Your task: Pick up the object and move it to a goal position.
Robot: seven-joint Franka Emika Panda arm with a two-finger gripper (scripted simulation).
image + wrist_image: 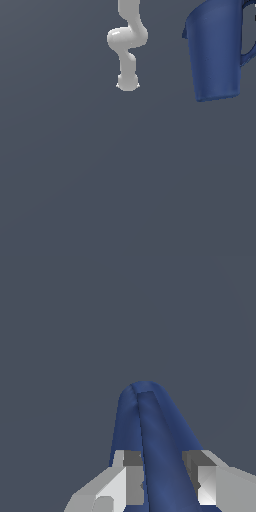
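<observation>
Mug (217,50), dark blue and seemingly rigid, hangs aloft at the exterior view's upper right, well apart from the arm's base (127,82), its rim wall clenched between the gripper (162,478) fingers, a narrow hold on matte, likely slip-prone wall.

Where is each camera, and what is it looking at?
Exterior view: sits off the arm, sees the white jointed arm over plain grey ground and the dark blue matte tapered mug large at its right.
Wrist view: rides on the wrist, looking along two grey fingers either side of the mug.
Shared: the mug.
</observation>
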